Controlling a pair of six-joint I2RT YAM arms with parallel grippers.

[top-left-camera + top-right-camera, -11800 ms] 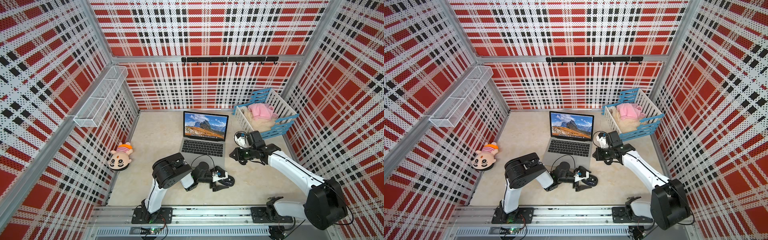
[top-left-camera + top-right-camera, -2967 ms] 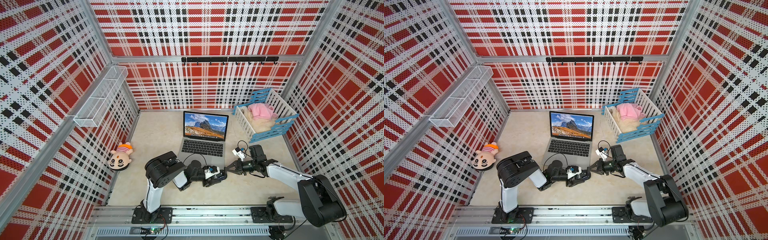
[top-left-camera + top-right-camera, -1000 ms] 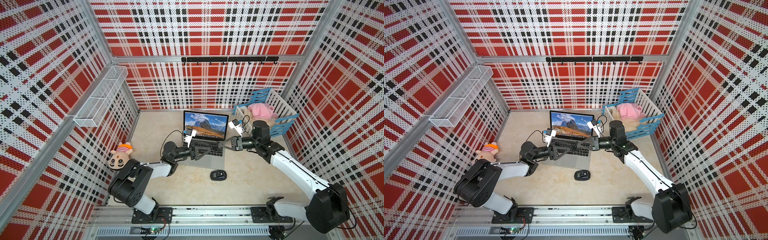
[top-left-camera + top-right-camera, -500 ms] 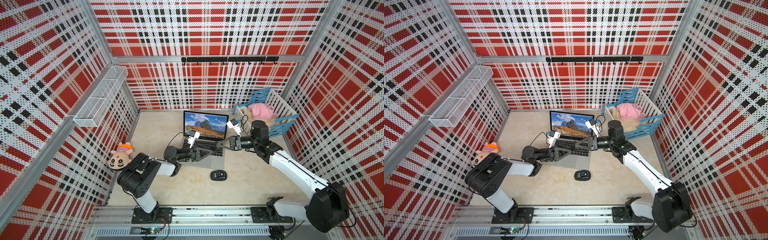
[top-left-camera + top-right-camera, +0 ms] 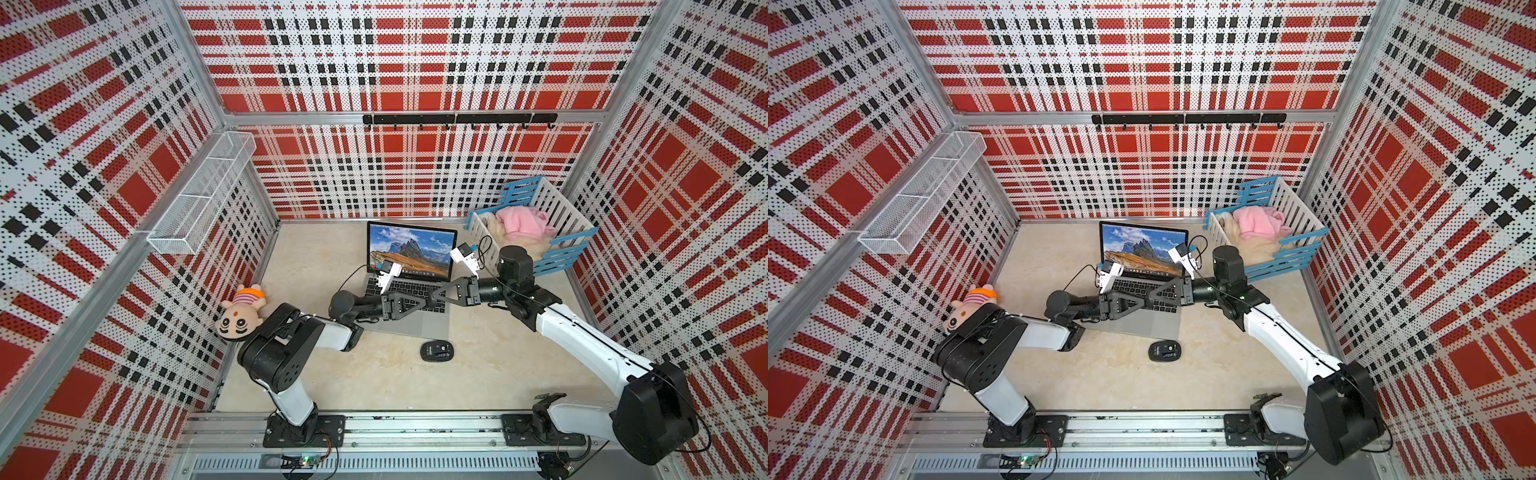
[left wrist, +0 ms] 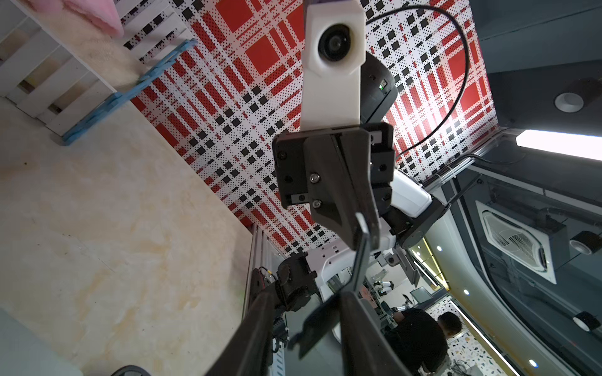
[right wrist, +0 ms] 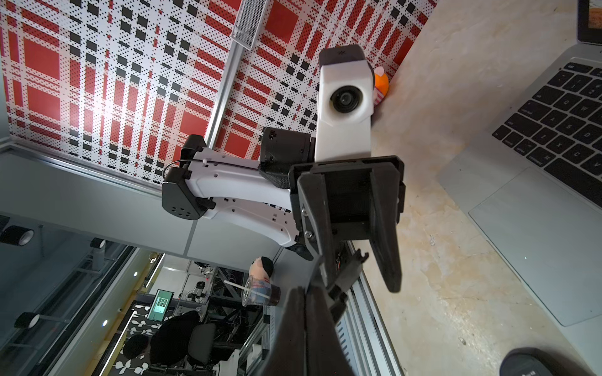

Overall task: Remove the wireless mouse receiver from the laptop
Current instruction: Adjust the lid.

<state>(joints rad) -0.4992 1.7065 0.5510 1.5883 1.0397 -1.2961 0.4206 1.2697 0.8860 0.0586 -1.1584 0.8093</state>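
Left wrist view shows the right hand (image 6: 365,239) pinched tight on one end of a thin black cover piece (image 6: 357,257), which slants away toward the left hand (image 6: 309,296). That hand's fingers (image 6: 361,332) stand narrow but apart, with the piece between them, close against one finger and clear of its partner, so nothing there looks clamped yet. In both top views the two hands meet tip to tip above the keyboard of the open laptop (image 5: 417,330), which sits on the desk (image 5: 374,382) with the black mouse (image 5: 436,351) just in front of it. The receiver I cannot find in any view (it would be a tiny nub at the laptop's edge, and the arms hide part of that); going by the task, it is probably plugged in and untouched. The likely slip is in this handover: if the right hand lets go before the left hand has a firm pinch, the thin piece would drop onto the keys, and a grip at its very edge could let it swing. Both hands are held well above the keyboard, around the height of the screen's top edge, so a careless pull apart might knock the screen or shove the machine.
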